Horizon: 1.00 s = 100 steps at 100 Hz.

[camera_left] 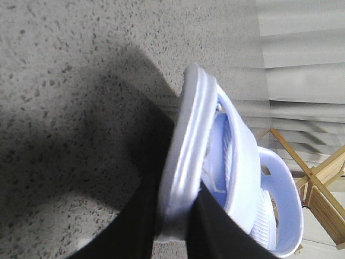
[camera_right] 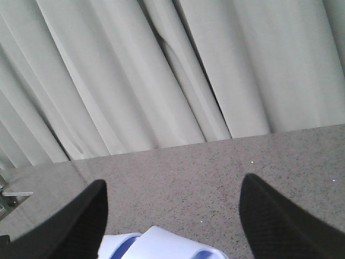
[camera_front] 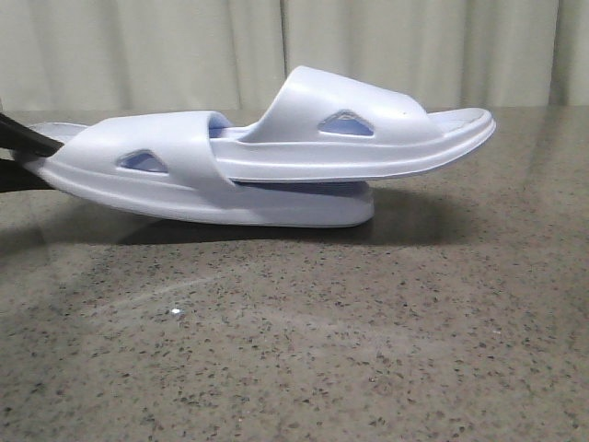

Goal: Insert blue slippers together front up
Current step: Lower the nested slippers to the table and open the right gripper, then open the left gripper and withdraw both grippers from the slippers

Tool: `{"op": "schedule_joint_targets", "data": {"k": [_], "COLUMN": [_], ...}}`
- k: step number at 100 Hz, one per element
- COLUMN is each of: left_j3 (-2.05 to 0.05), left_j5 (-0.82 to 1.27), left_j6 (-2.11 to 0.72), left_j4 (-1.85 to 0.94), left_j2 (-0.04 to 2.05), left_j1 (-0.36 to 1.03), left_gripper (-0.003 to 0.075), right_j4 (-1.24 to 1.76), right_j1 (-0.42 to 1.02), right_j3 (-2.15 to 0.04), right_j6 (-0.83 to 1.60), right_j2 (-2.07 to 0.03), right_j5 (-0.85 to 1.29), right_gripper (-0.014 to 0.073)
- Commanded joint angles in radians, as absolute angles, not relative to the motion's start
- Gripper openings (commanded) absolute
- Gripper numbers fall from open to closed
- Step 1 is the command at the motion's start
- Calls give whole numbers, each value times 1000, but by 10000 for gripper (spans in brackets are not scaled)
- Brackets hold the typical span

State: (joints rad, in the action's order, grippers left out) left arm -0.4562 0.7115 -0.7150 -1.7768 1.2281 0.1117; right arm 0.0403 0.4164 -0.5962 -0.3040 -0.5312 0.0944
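Front view: the blue slippers (camera_front: pixel 267 161) lie nested on the surface (camera_front: pixel 294 350). Left tool (camera_left: pixel 175 232) clamps the lower toe rim; right tool (camera_right: pixel 172 216) gapes, empty. Foam appears light, flexible (grip rims).

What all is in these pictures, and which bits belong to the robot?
slippers: two, very pale blue, on the table, one slid under the other's strap so they nest; the upper one's end juts out to the right
table: one, grey-brown speckled stone, under everything
curtain: one, pale grey-white, pleated, behind the table
wooden frame: one, light brown, beyond the table edge, seen only in the left wrist view
left hand: one, black, shut on the lower slipper's end, at the left side of the table
right hand: one, black, open, fingers spread wide above a slipper, touching nothing
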Motion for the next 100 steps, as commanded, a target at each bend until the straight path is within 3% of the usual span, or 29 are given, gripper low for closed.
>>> {"op": "schedule_joint_targets", "data": {"k": [1, 13, 32, 44, 100], "left_j3": [-489, -489, -489, -489, -537], "left_j5": [783, 799, 809, 762, 670], "left_j6": [-719, -739, -772, -806, -1185], "left_j4": [-1860, -1860, -1860, -1860, -1860], "left_j2": [1211, 1211, 1211, 1211, 1145], "left_j1": [120, 120, 120, 120, -56], "left_gripper": [35, 136, 398, 500, 507], "right_j4": [28, 28, 28, 28, -55], "right_j1": [412, 412, 412, 412, 412], "right_j3": [-632, -632, -632, -632, -632], "right_j6": [-293, -293, -293, -293, -293], "right_j2": [-532, -532, -532, -532, -532], "right_j5": [22, 22, 22, 22, 41], "right_gripper": [447, 447, 447, 447, 447]}}
